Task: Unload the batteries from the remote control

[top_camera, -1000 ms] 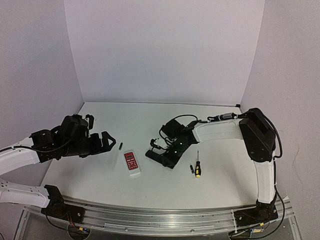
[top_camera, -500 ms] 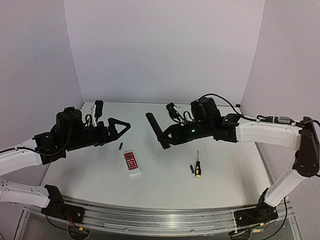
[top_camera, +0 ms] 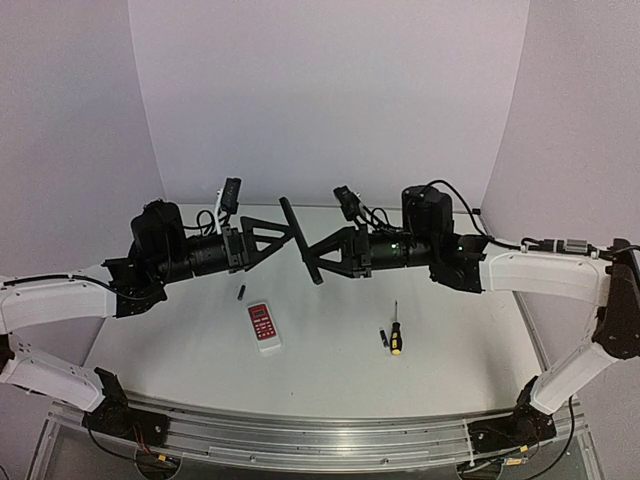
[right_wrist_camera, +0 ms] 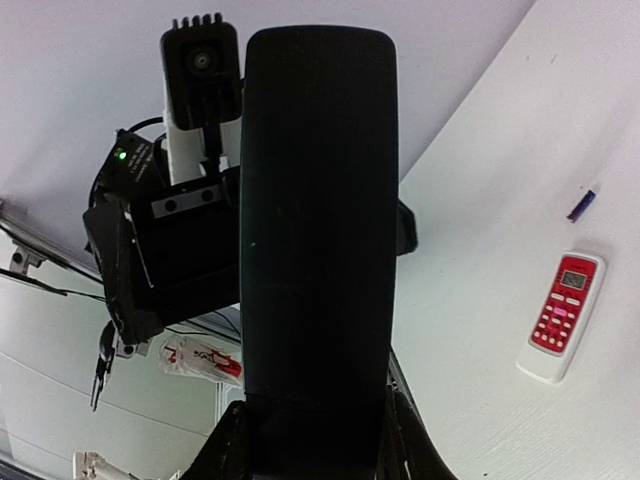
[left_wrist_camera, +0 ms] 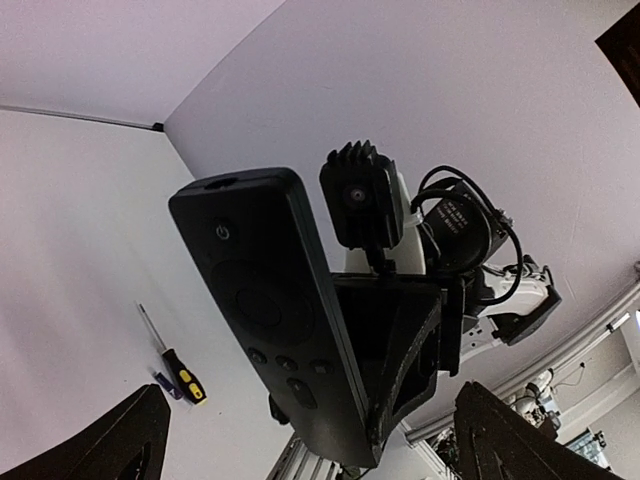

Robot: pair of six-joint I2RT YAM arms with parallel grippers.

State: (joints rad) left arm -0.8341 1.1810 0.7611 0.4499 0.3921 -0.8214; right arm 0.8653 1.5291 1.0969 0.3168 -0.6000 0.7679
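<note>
The slim black remote control is held in the air over the middle of the table, tilted. My right gripper is shut on its lower end; its plain back fills the right wrist view, with the gripper at the bottom. My left gripper is open right next to the remote, not gripping it. In the left wrist view the button face lies between the wide-open fingers. One battery lies on the table at left, another beside the screwdriver.
A white remote with a red panel lies on the table at front centre, also in the right wrist view. A yellow-and-black screwdriver lies to the right, also in the left wrist view. Walls close the back and both sides.
My right gripper has lifted the black remote off the table to mid-air. My left arm has risen and moved right, its open gripper now at the remote.
</note>
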